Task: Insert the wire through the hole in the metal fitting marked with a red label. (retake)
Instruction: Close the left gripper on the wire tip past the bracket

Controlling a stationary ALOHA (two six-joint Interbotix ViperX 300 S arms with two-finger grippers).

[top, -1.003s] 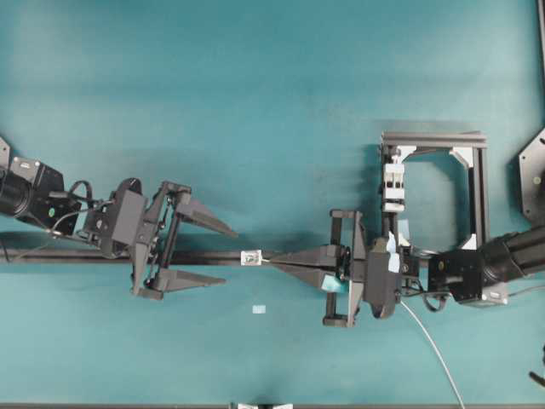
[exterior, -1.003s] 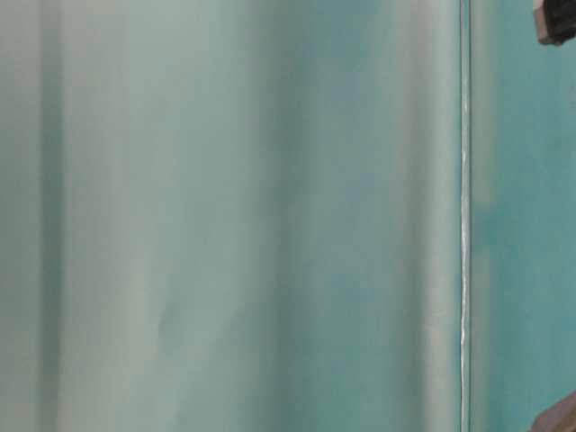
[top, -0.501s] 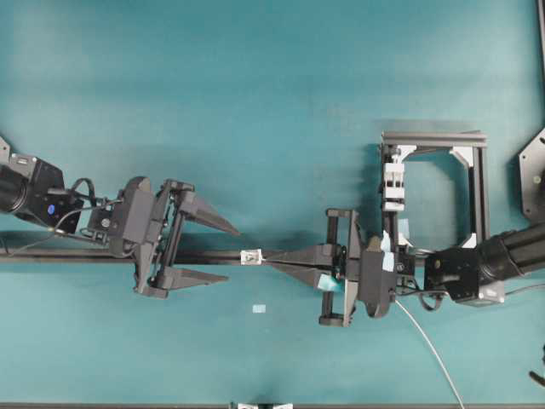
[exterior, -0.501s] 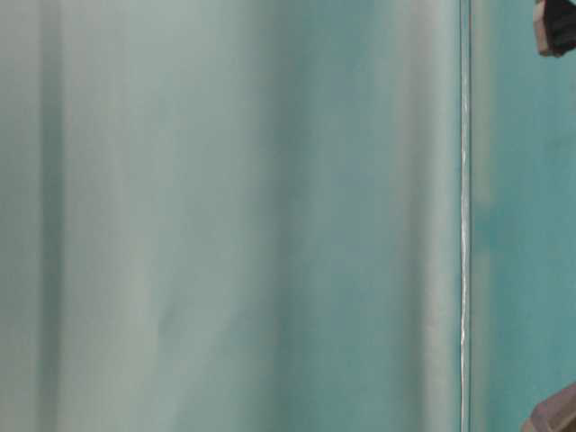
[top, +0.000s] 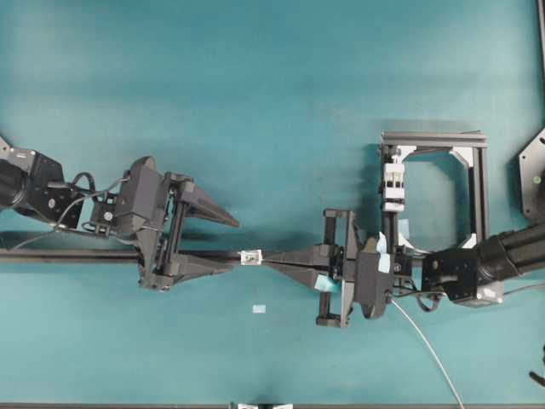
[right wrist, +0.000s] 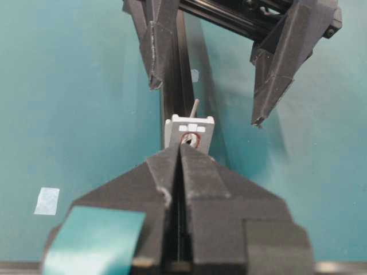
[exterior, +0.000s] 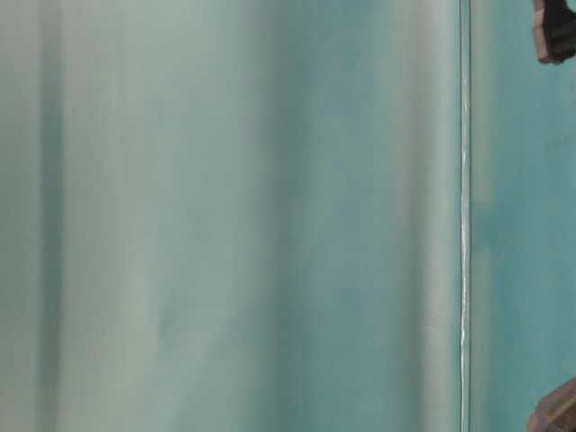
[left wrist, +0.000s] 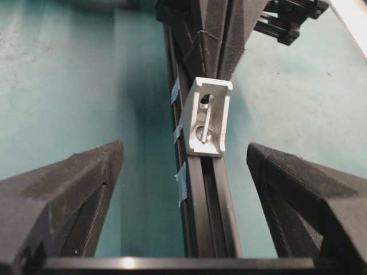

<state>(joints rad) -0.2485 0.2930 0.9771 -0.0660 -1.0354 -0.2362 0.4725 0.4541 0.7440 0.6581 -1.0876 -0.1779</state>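
Pinching the wire [right wrist: 194, 107] between closed fingers, the right end effector [top: 271, 259] is seen with its tips pressed together just behind the metal fitting [top: 250, 256]. A short pale end of the wire is seen past the far face of the fitting in the right wrist view; in the left wrist view a thin pale strand is seen lying across the hole [left wrist: 206, 133]. A red ring is visible around the opening on the face toward the right end effector.

The fitting is seated on a dark rail [top: 77, 255] laid along the desk [top: 255, 102], roughly midway between its left and right edges and nearer the lower edge. The left end effector [top: 232, 245] is held apart, one finger to each side of the rail, tips just short of the fitting and not touching it.

A small pale tag [top: 259, 308] is noted on the desk near the fitting, toward the lower edge. A black frame [top: 434, 138] stands toward the right edge.
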